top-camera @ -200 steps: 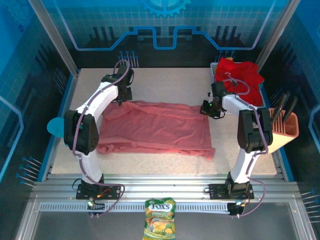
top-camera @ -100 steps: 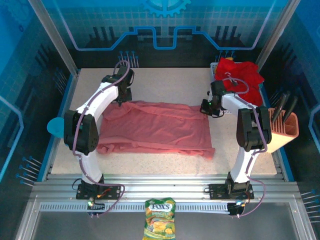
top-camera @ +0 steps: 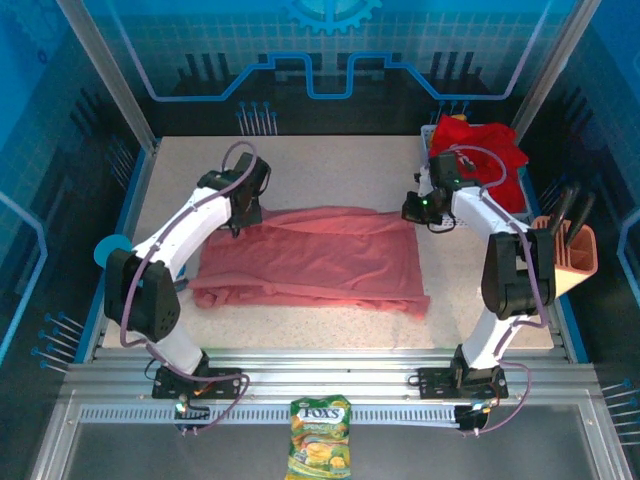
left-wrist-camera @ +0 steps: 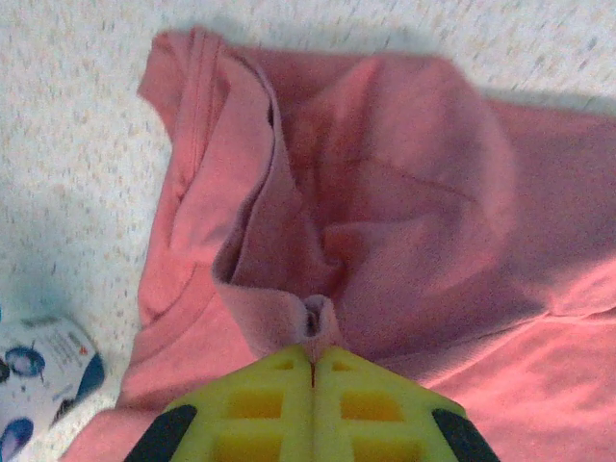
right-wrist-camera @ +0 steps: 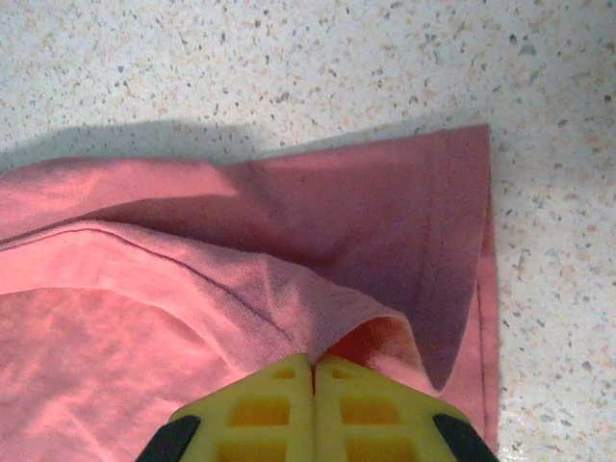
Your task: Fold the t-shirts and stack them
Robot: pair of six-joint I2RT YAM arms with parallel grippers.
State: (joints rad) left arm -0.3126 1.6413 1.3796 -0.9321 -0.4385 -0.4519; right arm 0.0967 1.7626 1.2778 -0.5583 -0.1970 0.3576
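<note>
The left gripper (top-camera: 241, 212) is pinching the pink shirt (top-camera: 320, 255) with its jaws fully closed, and in the left wrist view (left-wrist-camera: 313, 351) a small tuck of cloth is showing right at the fingertips, with the collar end of the shirt (left-wrist-camera: 404, 212) bunching ahead of the jaws. Beside them to the left a white-and-blue object (left-wrist-camera: 38, 380) is being cut off by the frame, too partial to identify. The shirt's long axis is running straight from these jaws across the table (top-camera: 350, 170) to the right gripper (top-camera: 420, 212), so each arm is holding its nearer end. That gripper (right-wrist-camera: 314, 358) is also closed on the cloth (right-wrist-camera: 144, 318), clamping a raised fold beside the hemmed corner; how many layers it is catching is hidden under the fold. Behind it the red shirts (top-camera: 485, 150) are lying heaped, their number hard to make out.
</note>
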